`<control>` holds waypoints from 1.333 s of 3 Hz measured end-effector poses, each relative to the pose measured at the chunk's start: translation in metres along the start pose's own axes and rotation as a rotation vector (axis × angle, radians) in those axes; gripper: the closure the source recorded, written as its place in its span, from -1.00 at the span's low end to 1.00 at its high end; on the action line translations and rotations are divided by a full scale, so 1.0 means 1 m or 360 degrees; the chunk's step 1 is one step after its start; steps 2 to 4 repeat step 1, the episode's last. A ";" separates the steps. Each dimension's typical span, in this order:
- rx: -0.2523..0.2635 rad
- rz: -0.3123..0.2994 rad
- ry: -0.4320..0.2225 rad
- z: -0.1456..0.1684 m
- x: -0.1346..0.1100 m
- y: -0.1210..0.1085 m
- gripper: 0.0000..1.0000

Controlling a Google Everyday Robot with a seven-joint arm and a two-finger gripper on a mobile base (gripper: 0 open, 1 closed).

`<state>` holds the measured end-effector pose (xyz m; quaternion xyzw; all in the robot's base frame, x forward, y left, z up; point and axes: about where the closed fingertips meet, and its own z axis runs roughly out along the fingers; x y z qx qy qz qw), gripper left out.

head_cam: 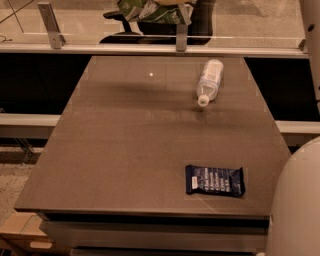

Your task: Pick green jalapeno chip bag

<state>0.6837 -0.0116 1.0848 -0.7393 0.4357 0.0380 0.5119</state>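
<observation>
Worktop (125,150): rectangular, grey-brown, smooth, faint sheen, small light glint toward 12 o'clock. Two things lie directly on it.

Plastic bottle (210,80): clear, white label, on its side at about 1 o'clock, near far edge, white cap pointing toward 6 o'clock.

Dark blue packet (215,180): flat, rectangular, white print, at about 5 o'clock, close to near edge, long side parallel to that edge.

Bottle and packet well apart, not touching.

Gripper (172,3): not on worktop, high at 12 o'clock above far edge, mostly cut off.
</observation>
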 end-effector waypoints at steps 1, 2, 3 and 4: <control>-0.0011 0.0004 -0.0010 0.004 0.000 0.002 1.00; -0.0011 0.0004 -0.0010 0.004 0.000 0.002 1.00; -0.0011 0.0004 -0.0010 0.004 0.000 0.002 1.00; -0.0011 0.0004 -0.0010 0.004 0.000 0.002 1.00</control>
